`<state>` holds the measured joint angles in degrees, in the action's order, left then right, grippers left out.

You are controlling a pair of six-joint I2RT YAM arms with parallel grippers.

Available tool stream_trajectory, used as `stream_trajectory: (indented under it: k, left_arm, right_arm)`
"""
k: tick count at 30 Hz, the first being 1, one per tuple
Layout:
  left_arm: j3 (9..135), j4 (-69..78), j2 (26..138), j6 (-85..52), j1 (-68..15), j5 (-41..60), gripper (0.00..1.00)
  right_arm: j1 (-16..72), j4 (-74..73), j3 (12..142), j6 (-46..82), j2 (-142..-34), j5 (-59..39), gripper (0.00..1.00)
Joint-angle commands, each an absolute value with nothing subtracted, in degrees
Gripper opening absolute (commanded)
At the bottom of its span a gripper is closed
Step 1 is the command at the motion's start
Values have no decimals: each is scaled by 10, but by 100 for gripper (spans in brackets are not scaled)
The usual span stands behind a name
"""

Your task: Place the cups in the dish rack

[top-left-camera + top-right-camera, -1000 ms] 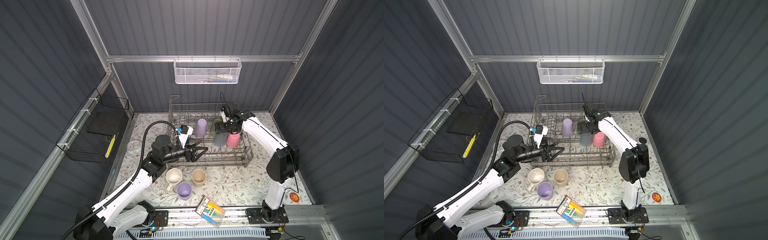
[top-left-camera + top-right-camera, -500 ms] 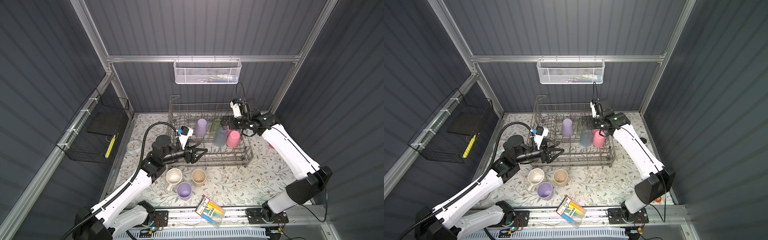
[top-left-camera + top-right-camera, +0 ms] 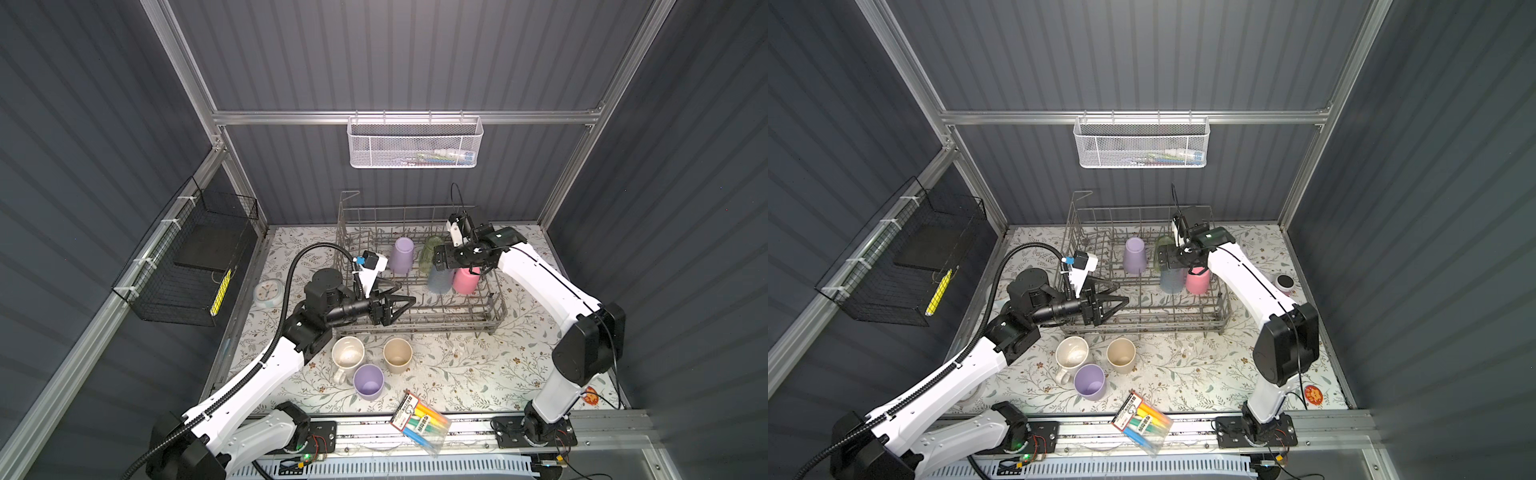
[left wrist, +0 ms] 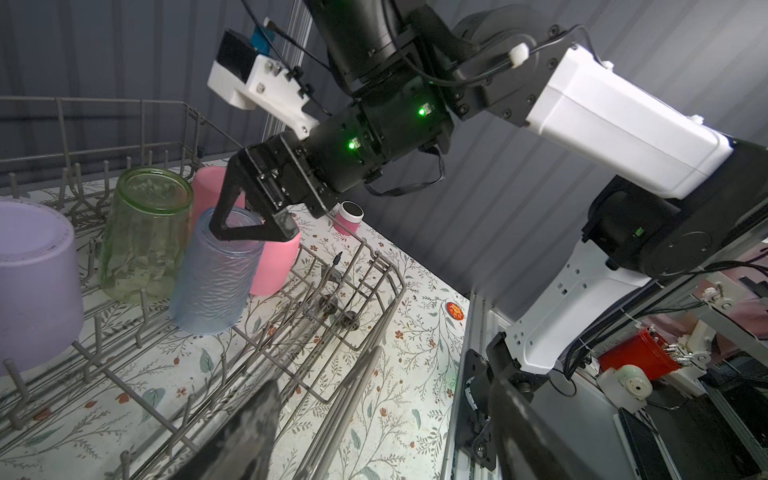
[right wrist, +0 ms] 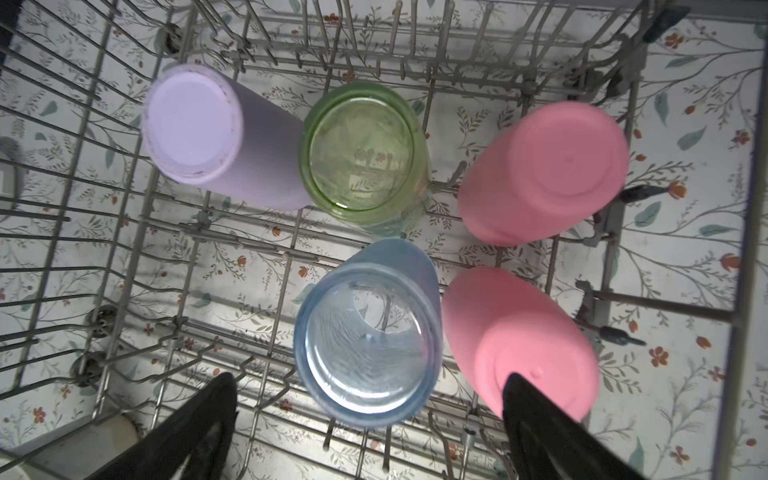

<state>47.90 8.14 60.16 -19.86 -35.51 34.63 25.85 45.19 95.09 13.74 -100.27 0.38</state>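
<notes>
The grey wire dish rack (image 3: 415, 323) holds upside-down cups: a lilac cup (image 3: 404, 254), a green tumbler (image 3: 431, 252), a blue cup (image 5: 365, 332) and two pink cups (image 5: 544, 170) (image 5: 515, 336). In front of the rack on the table stand a cream mug (image 3: 348, 354), a beige cup (image 3: 397, 355) and another lilac cup (image 3: 368, 381), all upright. My right gripper (image 3: 455, 270) hangs open just above the blue cup and the near pink cup, holding nothing. Over the rack's front left part my left gripper (image 3: 405, 293) is open and empty.
A clear pack of markers (image 3: 420, 422) lies at the table's front edge. A white mesh basket (image 3: 415, 143) hangs on the back wall and a black wire basket (image 3: 195, 257) on the left wall. A small pink jar (image 3: 1284, 282) stands right of the rack.
The right arm swung out to the right and has come back, its gripper again over the blue and pink cups. The left arm has stayed put.
</notes>
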Motion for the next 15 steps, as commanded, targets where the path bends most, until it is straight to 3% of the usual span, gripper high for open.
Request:
stream_trajectory:
  k: [1, 15]
  left_arm:
    - [495, 80, 600, -189, -352, 354, 79]
    - [492, 84, 610, -184, -352, 356, 79]
  right_arm:
    - [258, 450, 965, 130, -1008, 15, 99]
    - [266, 450, 983, 135, -1065, 10, 98]
